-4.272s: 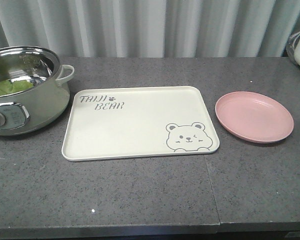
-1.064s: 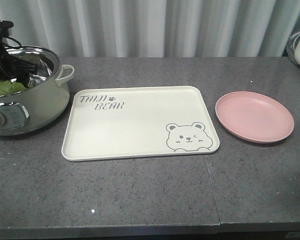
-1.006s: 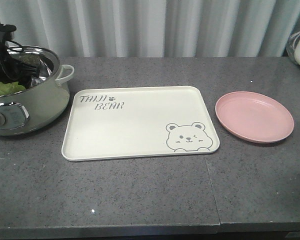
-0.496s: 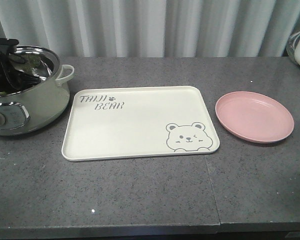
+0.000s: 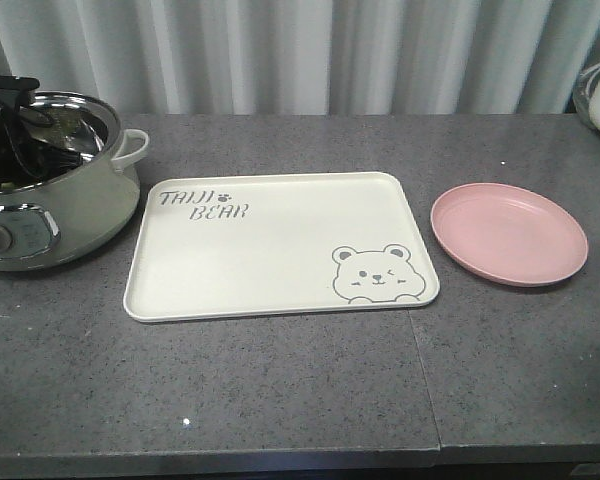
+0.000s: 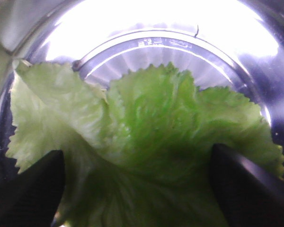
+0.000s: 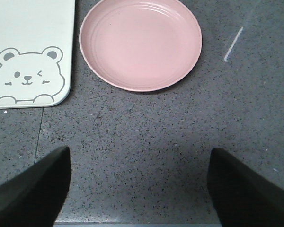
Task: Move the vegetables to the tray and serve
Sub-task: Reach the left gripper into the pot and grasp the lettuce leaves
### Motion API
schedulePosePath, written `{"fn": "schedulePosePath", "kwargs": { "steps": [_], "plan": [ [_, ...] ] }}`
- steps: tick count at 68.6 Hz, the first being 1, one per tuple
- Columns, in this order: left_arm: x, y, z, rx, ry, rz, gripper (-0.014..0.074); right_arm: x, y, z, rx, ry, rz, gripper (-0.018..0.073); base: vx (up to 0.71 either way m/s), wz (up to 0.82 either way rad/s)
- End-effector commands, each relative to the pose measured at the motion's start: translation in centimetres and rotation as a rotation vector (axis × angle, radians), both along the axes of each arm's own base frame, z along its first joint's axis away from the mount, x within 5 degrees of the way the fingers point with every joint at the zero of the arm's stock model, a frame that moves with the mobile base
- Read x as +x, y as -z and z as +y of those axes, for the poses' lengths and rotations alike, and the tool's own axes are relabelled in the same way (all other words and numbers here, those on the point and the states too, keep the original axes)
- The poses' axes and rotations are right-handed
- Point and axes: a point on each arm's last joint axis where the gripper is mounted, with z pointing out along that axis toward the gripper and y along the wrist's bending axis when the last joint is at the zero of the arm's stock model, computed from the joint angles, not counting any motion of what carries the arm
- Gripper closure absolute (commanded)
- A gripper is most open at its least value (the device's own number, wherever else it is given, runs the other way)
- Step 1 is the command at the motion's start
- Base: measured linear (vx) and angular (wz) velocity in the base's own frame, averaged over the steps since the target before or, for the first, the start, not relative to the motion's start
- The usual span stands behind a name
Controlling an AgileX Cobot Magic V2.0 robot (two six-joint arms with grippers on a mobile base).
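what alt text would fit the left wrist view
Crinkled bright green lettuce leaves lie in a shiny steel pot, seen from close above. The left end effector has its dark fingers wide apart at the bottom corners, either side of the leaves.

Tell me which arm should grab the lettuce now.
Left. The left gripper, open, straddles the lettuce inside the pot; the right gripper hangs over counter near the pink plate.
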Motion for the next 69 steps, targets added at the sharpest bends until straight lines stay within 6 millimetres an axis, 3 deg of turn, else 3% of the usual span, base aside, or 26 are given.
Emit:
{"fn": "schedulePosePath", "kwargs": {
  "steps": [1, 49, 58, 69],
  "plan": [
    [0.06, -0.67, 0.15, 0.012, 0.0, -0.027, 0.0006, 0.08, -1.44, -0.17, -0.012, -0.002, -0.094, -0.0023, 0.0, 0.0],
    [0.07, -0.47, 0.15, 0.012, -0.001, -0.019, 0.0013, 0.08, -1.44, -0.17, -0.012, -0.002, -0.094, -0.0023, 0.0, 0.0],
    [0.06, -0.46, 0.15, 0.012, -0.001, -0.017, 0.0061, 0.06, -1.42, -0.17, -0.012, -0.002, -0.091, -0.0023, 0.0, 0.0],
    [0.04, -0.45, 0.15, 0.012, -0.002, -0.015, 0.0192, 0.06, -1.42, -0.17, -0.012, -0.002, -0.091, -0.0023, 0.0, 0.0]
  ]
}}
